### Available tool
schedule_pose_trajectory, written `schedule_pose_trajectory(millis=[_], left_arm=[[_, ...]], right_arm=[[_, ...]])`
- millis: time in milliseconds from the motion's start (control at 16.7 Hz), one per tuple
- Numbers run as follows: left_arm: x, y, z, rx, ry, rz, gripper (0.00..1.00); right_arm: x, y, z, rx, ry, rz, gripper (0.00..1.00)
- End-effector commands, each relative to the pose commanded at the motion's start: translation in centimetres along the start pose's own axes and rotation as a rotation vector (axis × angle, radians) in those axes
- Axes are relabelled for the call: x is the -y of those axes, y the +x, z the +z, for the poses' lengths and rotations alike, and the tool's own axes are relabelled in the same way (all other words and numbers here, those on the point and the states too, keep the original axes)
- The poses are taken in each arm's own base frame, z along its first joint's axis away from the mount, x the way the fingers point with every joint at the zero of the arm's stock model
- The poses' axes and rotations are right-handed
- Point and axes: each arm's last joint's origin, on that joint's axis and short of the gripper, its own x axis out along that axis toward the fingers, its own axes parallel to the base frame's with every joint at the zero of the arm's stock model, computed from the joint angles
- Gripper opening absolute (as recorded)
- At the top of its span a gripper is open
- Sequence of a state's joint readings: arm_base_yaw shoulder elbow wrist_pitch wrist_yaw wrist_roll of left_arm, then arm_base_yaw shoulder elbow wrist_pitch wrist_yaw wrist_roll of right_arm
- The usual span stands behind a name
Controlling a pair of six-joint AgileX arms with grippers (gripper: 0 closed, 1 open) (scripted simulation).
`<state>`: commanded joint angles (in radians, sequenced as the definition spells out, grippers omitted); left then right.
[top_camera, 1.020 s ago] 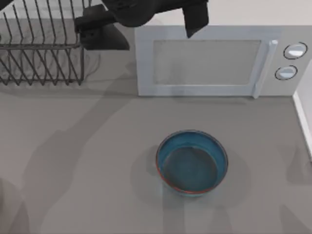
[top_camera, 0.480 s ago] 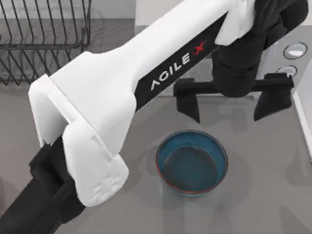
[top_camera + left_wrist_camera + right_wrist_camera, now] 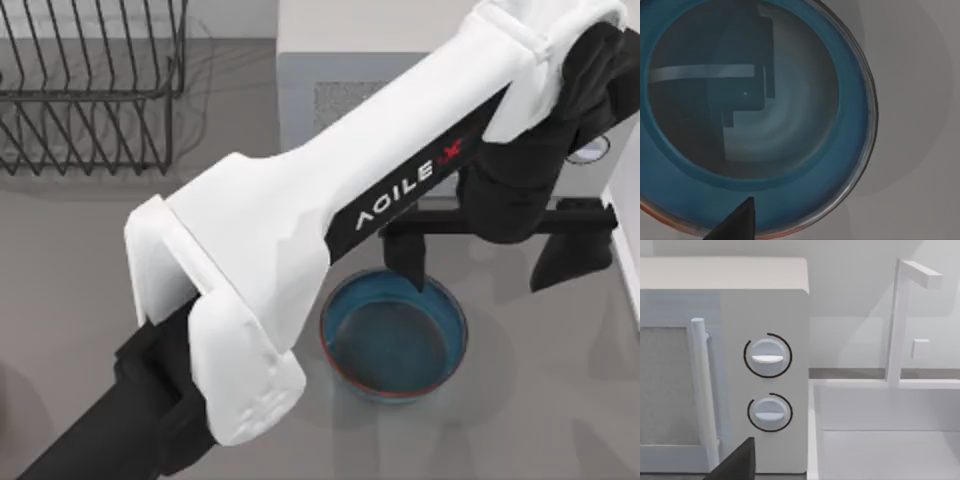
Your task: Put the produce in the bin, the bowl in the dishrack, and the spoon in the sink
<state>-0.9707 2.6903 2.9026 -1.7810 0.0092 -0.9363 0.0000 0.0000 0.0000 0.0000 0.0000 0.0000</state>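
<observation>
Grey countertop, left gripper [image 3: 493,255] hanging wide open and empty over the far rim of the round teal-blue bowl [image 3: 394,334], so it's bowl step: next lower and clamp the rim.

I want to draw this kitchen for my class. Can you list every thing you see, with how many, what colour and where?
bowl: one, teal-blue with a reddish-brown rim, on the counter near the middle, nothing inside it.
dishrack: one, dark wire, far left of the counter.
microwave: one, white with two round knobs, at the back, right of the dishrack.
sink: one, white, right of the microwave, with a white tap behind it.
counter: one, grey, under everything.
left arm: one, white and black, stretched across the counter from the near left.
left gripper: one, black, open, above the bowl's far rim, one finger over the bowl, the other beyond its right side.
</observation>
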Motion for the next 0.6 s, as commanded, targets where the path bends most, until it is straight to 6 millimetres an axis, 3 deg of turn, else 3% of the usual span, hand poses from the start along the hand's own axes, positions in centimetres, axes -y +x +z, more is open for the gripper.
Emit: schedule_pose_trajectory(millis=[300, 600], left_arm=[[0.1, 0.6, 0.3, 0.001, -0.001, -0.001, 1.00], [0.7, 4.0, 0.8, -0.002, 0.000, 0.003, 1.00]], right_arm=[[0.0, 0.0, 0.0, 0.000, 0.000, 0.000, 1.00], [0.0, 0.0, 0.0, 0.000, 0.000, 0.000, 1.00]])
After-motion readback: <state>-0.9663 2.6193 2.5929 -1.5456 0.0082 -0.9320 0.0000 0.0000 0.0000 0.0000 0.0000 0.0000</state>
